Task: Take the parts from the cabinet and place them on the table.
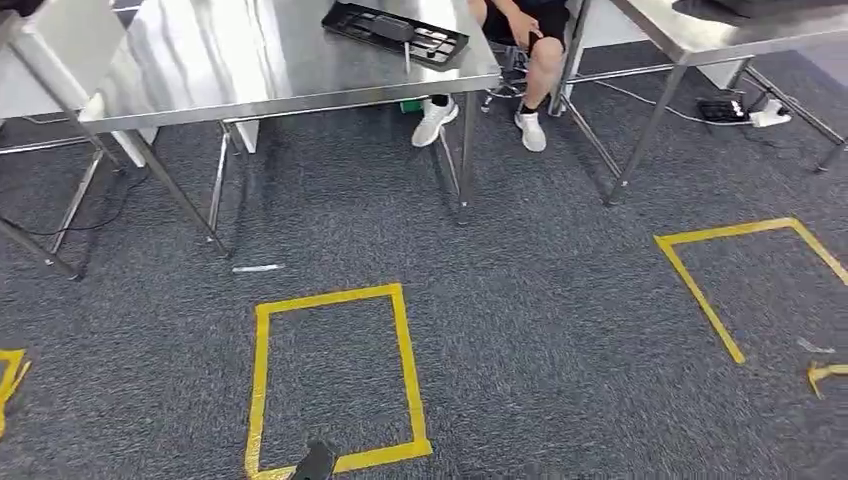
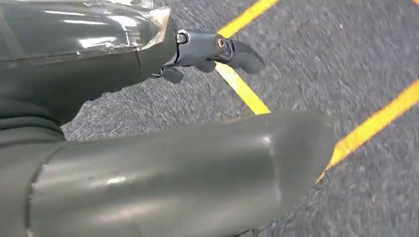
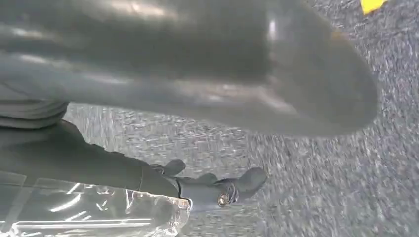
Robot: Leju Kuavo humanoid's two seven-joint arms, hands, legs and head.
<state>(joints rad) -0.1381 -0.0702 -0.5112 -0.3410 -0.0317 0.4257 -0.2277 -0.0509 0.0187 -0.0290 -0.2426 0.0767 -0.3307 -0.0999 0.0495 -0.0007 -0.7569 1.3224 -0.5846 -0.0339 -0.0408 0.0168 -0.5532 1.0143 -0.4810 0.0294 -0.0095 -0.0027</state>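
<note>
Left hand [image 2: 148,148] hangs over grey carpet [image 1: 520,300] and yellow tape [image 2: 242,89], fingers apart, nothing held. Right hand [image 3: 197,74] hangs likewise, loose and empty. Beyond a taped square [image 1: 335,380] stands the steel table [image 1: 250,60] bearing a black parts tray [image 1: 395,32]; a person's legs [image 1: 535,70] behind.

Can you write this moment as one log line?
scene: shiny steel table ahead, yellow tape square on carpet; left hand: grip unclear; right hand: clear plastic by fingers, grip unclear

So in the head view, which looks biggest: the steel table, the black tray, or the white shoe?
Largest to smallest, as they look:
1. steel table
2. black tray
3. white shoe
The tray sits farther back, so its true size is unsure.
</note>
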